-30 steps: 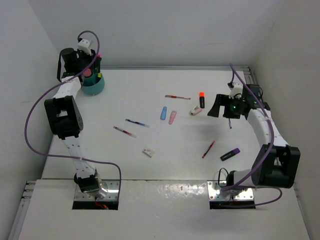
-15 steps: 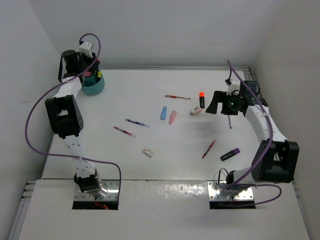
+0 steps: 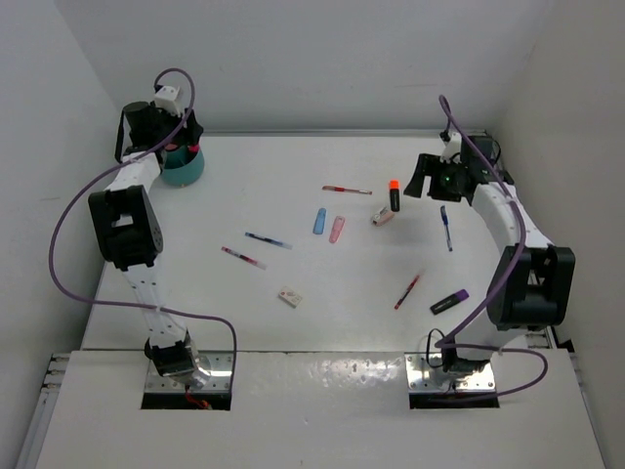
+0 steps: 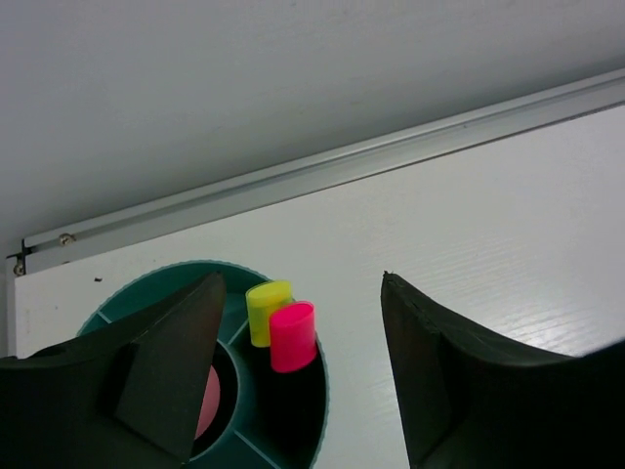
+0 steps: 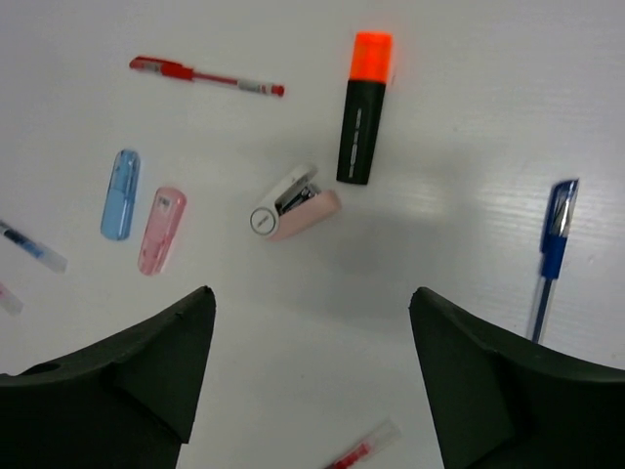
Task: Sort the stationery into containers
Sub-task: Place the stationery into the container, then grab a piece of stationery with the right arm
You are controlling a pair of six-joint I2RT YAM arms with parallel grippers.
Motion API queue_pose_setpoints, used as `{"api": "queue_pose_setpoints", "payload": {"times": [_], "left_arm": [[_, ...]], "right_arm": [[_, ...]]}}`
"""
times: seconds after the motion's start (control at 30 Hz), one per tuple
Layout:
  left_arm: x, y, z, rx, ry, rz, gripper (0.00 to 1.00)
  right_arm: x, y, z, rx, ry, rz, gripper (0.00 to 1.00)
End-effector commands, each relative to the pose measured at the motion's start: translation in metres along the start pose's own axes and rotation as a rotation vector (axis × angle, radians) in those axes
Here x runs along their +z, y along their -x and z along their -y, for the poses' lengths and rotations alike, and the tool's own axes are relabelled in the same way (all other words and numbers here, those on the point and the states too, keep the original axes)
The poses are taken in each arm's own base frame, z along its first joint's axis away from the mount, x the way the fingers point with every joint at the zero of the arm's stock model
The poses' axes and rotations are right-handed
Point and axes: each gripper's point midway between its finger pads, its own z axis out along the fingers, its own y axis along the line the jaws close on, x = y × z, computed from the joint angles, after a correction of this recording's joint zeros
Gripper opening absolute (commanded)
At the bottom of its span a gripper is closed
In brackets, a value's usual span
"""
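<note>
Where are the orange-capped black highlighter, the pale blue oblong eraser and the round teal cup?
Orange-capped black highlighter (image 5: 355, 137): right wrist view, barrel.
Pale blue oblong eraser (image 5: 120, 193): right wrist view, middle.
Round teal cup (image 3: 186, 176): top view, near wall.

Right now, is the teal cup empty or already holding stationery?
Not empty: a yellow highlighter and a pink highlighter stand upright inside the teal cup.

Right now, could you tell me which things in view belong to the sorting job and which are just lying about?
Job: teal cup, yellow highlighter and pink highlighter in it; on the table, orange highlighter, purple highlighter, blue pen, far red pen, near red pen, blue eraser, pink eraser, white eraser.
Not the job: purple cables, rear rail, base plates.
</note>
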Motion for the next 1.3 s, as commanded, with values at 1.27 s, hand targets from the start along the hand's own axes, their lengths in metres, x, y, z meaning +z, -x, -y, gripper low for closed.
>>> {"api": "queue_pose_setpoints", "payload": {"times": [1.27], "left_arm": [[-0.072,0.052,0.110,0.108,-0.232,0.022,0.71]], "right_arm": [[0.162,-0.002,0.044,-0.142,-0.308,-0.078,0.58]]}}
